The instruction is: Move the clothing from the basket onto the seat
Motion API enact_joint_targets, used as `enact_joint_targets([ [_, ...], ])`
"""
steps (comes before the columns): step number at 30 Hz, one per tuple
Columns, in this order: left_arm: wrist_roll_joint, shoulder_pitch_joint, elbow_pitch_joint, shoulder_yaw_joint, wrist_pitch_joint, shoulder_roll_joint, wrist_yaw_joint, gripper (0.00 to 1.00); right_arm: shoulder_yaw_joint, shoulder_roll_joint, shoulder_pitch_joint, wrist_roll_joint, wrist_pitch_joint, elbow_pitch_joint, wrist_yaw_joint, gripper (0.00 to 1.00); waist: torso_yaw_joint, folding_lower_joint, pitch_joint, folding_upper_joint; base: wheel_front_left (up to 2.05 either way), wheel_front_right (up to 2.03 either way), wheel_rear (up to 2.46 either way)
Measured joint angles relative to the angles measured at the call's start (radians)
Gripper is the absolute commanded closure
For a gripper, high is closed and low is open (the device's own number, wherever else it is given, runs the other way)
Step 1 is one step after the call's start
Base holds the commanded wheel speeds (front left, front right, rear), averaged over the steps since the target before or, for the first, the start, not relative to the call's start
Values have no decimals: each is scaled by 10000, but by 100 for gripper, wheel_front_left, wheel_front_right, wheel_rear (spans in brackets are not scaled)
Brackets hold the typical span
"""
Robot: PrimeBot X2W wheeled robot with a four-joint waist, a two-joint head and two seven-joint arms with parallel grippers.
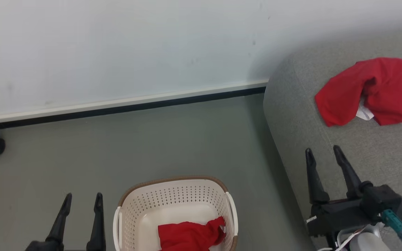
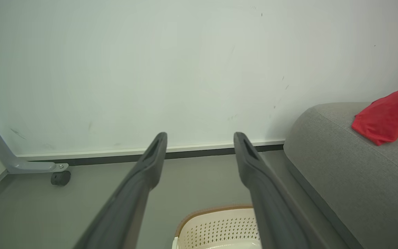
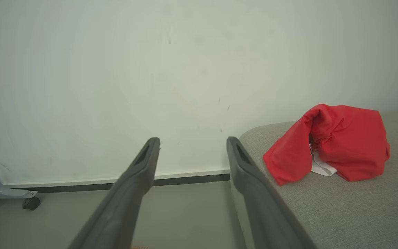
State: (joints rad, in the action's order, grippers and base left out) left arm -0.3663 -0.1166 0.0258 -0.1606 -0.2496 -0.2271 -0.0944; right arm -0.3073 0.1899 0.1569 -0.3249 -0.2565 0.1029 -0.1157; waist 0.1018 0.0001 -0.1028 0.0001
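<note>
The left claw (image 1: pixel 84 198), two long dark fingers, stood wide apart and held nothing. It hung over the grey-green floor (image 1: pixel 82 157), just left of one oval cream plastic basket (image 1: pixel 173 195) with perforated sides and a brown rim. The right claw (image 1: pixel 323 153) was spread just as wide and also empty, over the near edge of the large grey woven-fabric sofa seat (image 1: pixel 298 122), apart from the cloth there.

Two pieces of clothing were counted. One crumpled bright red fabric garment (image 1: pixel 368 89) lay on the seat. A second red garment (image 1: pixel 188 235) lay in the bottom of the basket, which stood on the floor beside the sofa.

The head view looked down into the basket — the left wrist view caught its far rim between the fingers. The right wrist view showed a white strip (image 3: pixel 321 167) under the seat garment's fold.
</note>
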Motion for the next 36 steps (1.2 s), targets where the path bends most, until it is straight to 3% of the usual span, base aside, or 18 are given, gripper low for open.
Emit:
enact_joint_targets([
  [15,205,2323,-1726,-1131,828,159,867,0,545,119,1448,127,-2,-407,-33,0,234,1,-1919,1,0,0,0],
  [25,606,3976,-3490,-2109,1534,727,1400,0,1047,301,2382,213,-4,-853,-31,0,516,2,-3382,1,0,0,0],
  [36,880,5510,-5198,-2685,2067,1120,1653,0,1561,458,3160,418,-4,-1538,-35,0,575,1,-5041,2,0,0,0],
])
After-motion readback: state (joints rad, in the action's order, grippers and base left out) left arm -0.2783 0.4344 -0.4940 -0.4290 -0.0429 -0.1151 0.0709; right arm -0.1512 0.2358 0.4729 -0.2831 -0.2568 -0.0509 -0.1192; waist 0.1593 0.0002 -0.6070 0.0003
